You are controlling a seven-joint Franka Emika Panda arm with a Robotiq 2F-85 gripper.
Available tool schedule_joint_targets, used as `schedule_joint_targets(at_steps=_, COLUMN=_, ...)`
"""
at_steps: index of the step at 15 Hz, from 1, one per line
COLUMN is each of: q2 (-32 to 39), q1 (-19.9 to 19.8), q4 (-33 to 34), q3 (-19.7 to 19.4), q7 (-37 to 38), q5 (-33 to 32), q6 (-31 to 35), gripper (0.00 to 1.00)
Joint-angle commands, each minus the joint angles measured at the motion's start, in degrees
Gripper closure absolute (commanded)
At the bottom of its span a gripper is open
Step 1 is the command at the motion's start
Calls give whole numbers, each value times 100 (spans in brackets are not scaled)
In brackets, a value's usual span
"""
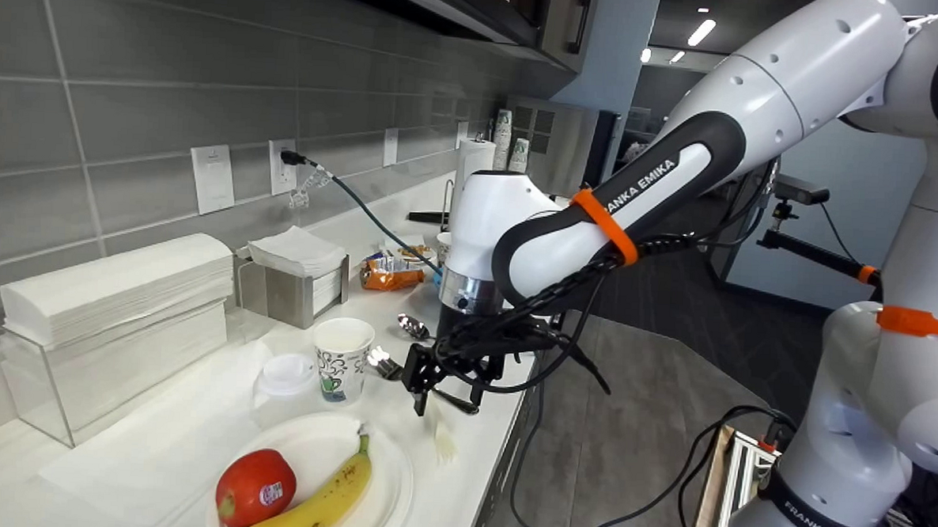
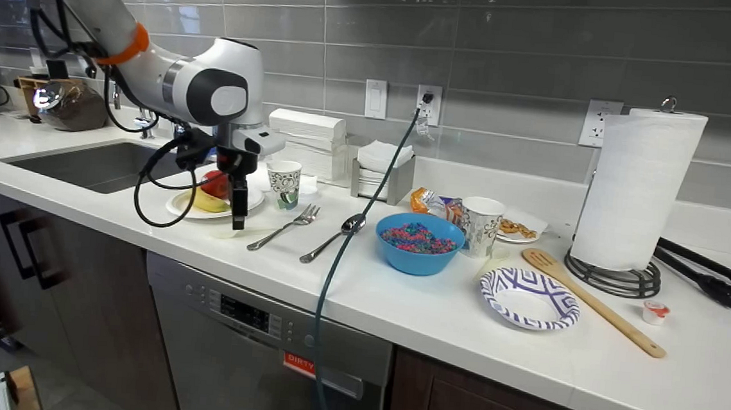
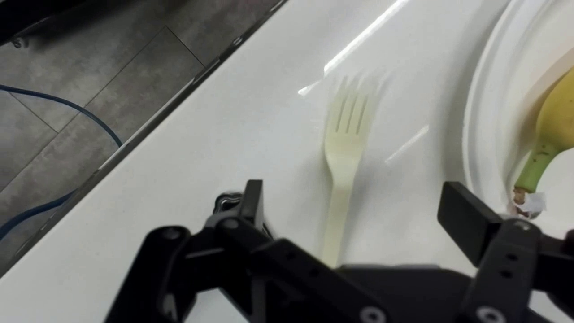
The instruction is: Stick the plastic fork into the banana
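A pale plastic fork [image 3: 343,157] lies on the white counter in the wrist view, its tines pointing away from my gripper. It shows faintly in an exterior view [image 1: 444,444]. My gripper [image 3: 354,206] is open and empty, a finger on each side of the fork's handle and apart from it. The handle's end is hidden behind the gripper. In both exterior views the gripper [image 1: 449,401] [image 2: 238,222] points down over the counter. The yellow banana [image 1: 328,499] [image 2: 209,203] lies on a white plate [image 1: 402,490]. Its green stem [image 3: 536,168] shows at the right of the wrist view.
A red fruit [image 1: 257,482] shares the plate. A paper cup [image 1: 342,361] and white lid [image 1: 286,374] stand beside it. A metal fork [image 2: 283,228], a spoon [image 2: 331,240], a cable [image 2: 335,264] and a blue bowl [image 2: 416,260] lie farther along. The counter's edge [image 3: 148,128] is close.
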Motion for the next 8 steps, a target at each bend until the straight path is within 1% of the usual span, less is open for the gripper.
schedule_joint_targets(at_steps=1, q2=102, q1=64, q4=-41, q3=-16, q7=398, q5=-224, q6=115, gripper=0)
schedule_joint_targets(at_steps=6, q2=75, q1=62, q4=-125, q3=-64, q7=701, q5=-483, q6=119, gripper=0)
schedule_joint_targets(at_steps=7, q2=98, q1=71, q4=-100, q3=-89, q7=799, q5=-655, q6=89, gripper=8)
schedule_joint_targets(at_steps=8, q2=122, q1=79, q4=-66, q3=-112, q7=907, q5=-850, q6=59, gripper=14)
